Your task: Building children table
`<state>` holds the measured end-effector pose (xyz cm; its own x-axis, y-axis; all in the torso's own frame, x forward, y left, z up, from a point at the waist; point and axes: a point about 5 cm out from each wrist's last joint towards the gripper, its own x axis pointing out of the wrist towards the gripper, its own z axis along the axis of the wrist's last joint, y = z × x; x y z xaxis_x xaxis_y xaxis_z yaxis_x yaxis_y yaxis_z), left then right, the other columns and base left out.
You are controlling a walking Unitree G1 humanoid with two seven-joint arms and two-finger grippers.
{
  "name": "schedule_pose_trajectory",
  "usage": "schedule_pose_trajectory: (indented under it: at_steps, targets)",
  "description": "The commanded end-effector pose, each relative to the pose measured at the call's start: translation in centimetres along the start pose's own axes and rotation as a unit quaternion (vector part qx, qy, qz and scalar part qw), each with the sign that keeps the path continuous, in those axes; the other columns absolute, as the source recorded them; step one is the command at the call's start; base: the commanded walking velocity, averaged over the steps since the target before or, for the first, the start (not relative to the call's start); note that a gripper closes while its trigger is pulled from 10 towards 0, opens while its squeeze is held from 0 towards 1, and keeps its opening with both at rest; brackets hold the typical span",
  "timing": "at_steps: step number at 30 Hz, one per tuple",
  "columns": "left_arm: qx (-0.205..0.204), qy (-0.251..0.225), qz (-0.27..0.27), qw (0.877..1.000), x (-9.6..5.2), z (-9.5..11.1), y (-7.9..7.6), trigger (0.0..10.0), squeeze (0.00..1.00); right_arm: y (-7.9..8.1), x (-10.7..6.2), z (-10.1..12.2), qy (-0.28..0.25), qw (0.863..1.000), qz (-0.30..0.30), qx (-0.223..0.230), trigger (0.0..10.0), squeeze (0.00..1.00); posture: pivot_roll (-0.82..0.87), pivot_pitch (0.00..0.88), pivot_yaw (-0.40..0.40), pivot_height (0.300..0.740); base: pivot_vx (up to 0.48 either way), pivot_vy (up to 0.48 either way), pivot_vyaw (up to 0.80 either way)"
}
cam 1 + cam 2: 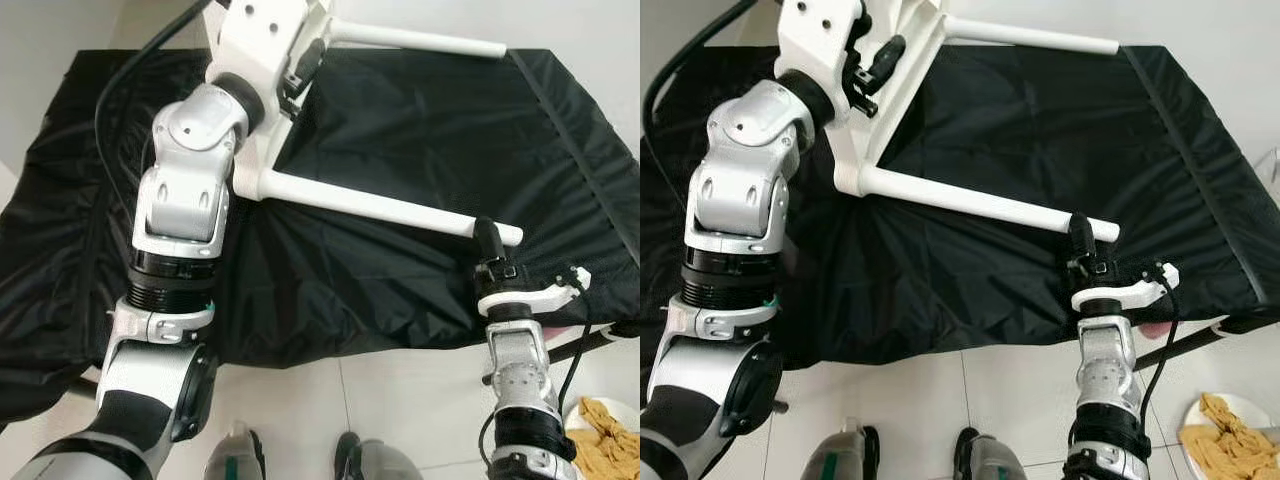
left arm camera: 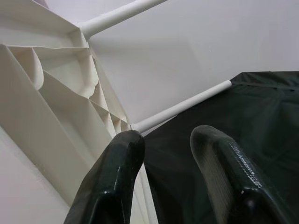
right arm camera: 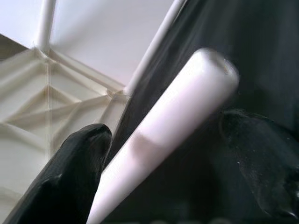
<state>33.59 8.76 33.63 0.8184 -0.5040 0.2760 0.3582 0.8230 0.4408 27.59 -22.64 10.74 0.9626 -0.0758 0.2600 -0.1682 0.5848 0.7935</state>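
Here, nearest the robot, its two feet (image 1: pixel 300 458) stand on pale floor tiles (image 1: pixel 400 385), and a white plate (image 1: pixel 605 425) of something yellow and crumpled sits on the floor at its right. Just ahead is a low surface draped in a black cloth (image 1: pixel 400 290), wrinkled and hanging over the near edge.

The right gripper (image 1: pixel 486 236) reaches up from the near edge of the cloth to the free end of a white table leg (image 1: pixel 390 208). In the right wrist view the leg (image 3: pixel 168 135) runs between the two black fingers (image 3: pixel 70 172), which stand apart on either side of it with a gap showing; whether either one touches it cannot be told.

That leg slants back across the cloth to the corner of the white children's table top (image 1: pixel 855 150), which stands tipped on its edge on the cloth. The left wrist view shows its ribbed underside (image 2: pixel 56 102). A second white leg (image 1: pixel 420 39) sticks out from the top farther back, above the far side of the cloth.

The left arm (image 1: pixel 185 200) bends up over the cloth, and the left gripper (image 1: pixel 300 70) sits at the table top's frame, fingers (image 2: pixel 112 177) spread narrowly, one against the rim; no firm grip can be made out.

Beyond the cloth is a plain white wall (image 2: pixel 210 37).
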Motion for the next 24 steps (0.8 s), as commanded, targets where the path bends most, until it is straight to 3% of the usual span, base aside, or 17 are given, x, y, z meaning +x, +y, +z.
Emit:
schedule_pose_trajectory:
  at_steps: [1, 3, 12, 16, 21, 24]
  targets:
    - [0.003, -0.001, -0.008, 1.000, -0.1, 0.1, -0.2, 10.0, 0.00, -0.3, -1.8, -1.9, 0.042, 0.997, -0.020, 0.057, 10.0, 0.00, 0.09, 0.143, 0.013, 0.740, 0.000, 0.000, 0.00]
    - [0.003, 0.000, -0.010, 1.000, 0.0, 0.0, -0.2, 10.0, 0.00, 0.8, -2.5, -2.5, 0.054, 0.996, 0.004, 0.071, 10.0, 0.00, 0.09, 0.144, 0.015, 0.740, 0.000, 0.000, 0.00]
    - [-0.004, 0.009, -0.007, 1.000, -0.1, -0.5, -0.2, 10.0, 0.00, 2.4, -3.0, -2.0, 0.051, 0.996, 0.017, 0.077, 10.0, 0.00, 0.09, 0.146, 0.011, 0.740, 0.000, 0.000, 0.00]
    - [-0.038, 0.027, 0.004, 0.999, -0.4, -1.8, 0.0, 10.0, 0.00, 5.0, -2.0, -0.6, 0.050, 0.994, 0.072, 0.063, 10.0, 0.00, 0.08, 0.139, 0.001, 0.740, 0.000, 0.000, 0.00]
    - [-0.047, 0.033, 0.000, 0.998, -0.6, -2.3, -0.2, 10.0, 0.00, 5.9, -1.5, 0.0, 0.051, 0.993, 0.090, 0.059, 10.0, 0.00, 0.08, 0.129, -0.009, 0.740, 0.000, 0.000, 0.00]
    - [-0.069, 0.028, -0.014, 0.997, -1.5, -2.8, -0.6, 10.0, 0.00, 7.8, 0.9, 1.8, 0.044, 0.986, 0.153, 0.039, 10.0, 0.00, 0.09, 0.108, -0.030, 0.740, 0.000, 0.000, 0.00]
